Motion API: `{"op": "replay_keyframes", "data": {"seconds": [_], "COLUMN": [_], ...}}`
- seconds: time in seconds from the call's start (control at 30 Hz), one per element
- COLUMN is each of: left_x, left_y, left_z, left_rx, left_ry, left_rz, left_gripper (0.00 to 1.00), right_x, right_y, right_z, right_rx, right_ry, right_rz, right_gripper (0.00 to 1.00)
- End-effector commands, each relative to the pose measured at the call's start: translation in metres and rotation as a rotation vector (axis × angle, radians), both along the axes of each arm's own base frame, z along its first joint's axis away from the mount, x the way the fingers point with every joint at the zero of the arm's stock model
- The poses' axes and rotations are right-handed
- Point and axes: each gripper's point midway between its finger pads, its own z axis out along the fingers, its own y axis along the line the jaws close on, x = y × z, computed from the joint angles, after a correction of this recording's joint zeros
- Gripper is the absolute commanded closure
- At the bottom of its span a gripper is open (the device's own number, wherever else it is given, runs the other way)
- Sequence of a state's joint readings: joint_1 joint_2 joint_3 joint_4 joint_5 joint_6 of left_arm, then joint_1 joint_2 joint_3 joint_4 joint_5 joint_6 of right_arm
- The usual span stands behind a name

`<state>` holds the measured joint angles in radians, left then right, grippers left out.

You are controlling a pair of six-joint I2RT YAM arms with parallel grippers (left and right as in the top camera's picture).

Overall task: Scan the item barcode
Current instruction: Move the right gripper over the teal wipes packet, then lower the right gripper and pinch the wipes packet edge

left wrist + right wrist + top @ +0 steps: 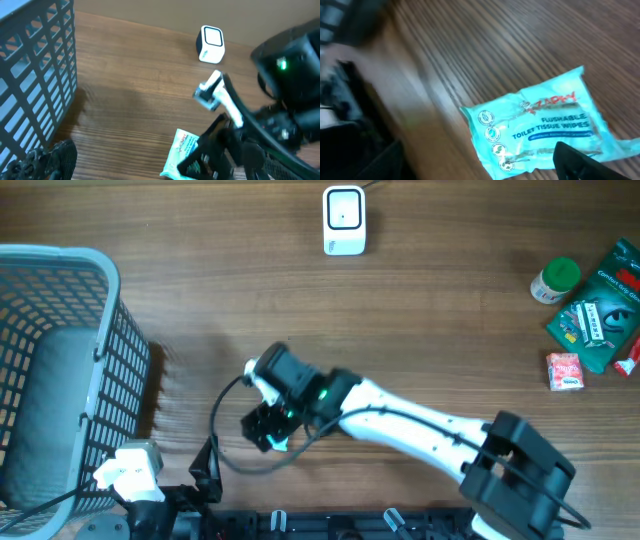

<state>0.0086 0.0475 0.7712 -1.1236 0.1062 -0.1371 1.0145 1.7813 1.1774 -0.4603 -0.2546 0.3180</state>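
Observation:
The item is a light-blue pack of flushable toilet tissue wipes, lying flat on the wooden table. In the overhead view only a sliver of the pack shows under my right gripper, which hovers right over it. That gripper is open, and one dark fingertip overlaps the pack's near edge. The left wrist view shows the pack partly hidden by the right arm's fingers. A white barcode scanner stands at the table's far edge. My left gripper is open and empty at the front left, beside the basket.
A tall grey-blue plastic basket fills the left side. At the far right lie a green-capped bottle, a green packet and a small red box. The right arm stretches across the front of the table.

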Motion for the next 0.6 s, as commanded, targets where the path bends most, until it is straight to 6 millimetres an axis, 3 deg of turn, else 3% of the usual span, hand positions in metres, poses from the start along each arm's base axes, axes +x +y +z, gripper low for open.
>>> {"op": "replay_keyframes", "data": {"seconds": [0.0, 0.13, 0.27, 0.43, 0.57], "left_x": [-0.001, -0.001, -0.001, -0.001, -0.001], "left_y": [-0.002, -0.002, -0.002, -0.002, -0.002], "left_z": [0.001, 0.001, 0.001, 0.001, 0.001], "left_rx": [-0.011, -0.011, -0.011, -0.011, -0.011], "left_ry": [-0.009, -0.009, -0.009, -0.009, -0.009], "left_rz": [-0.007, -0.007, -0.007, -0.007, -0.007], "left_gripper": [0.0, 0.0, 0.0, 0.0, 0.0], "right_x": [0.027, 0.025, 0.009, -0.009, -0.007], "right_y": [-0.017, -0.009, -0.003, 0.007, 0.004], "right_z": [-0.024, -0.042, -0.054, -0.054, -0.054], "right_rx": [-0.18, -0.185, -0.197, -0.188, -0.205], "right_ry": [-0.233, -0.228, -0.205, -0.205, -0.228], "right_rz": [-0.065, -0.022, 0.034, 0.082, 0.064], "right_gripper": [0.03, 0.08, 0.09, 0.13, 0.14]}}
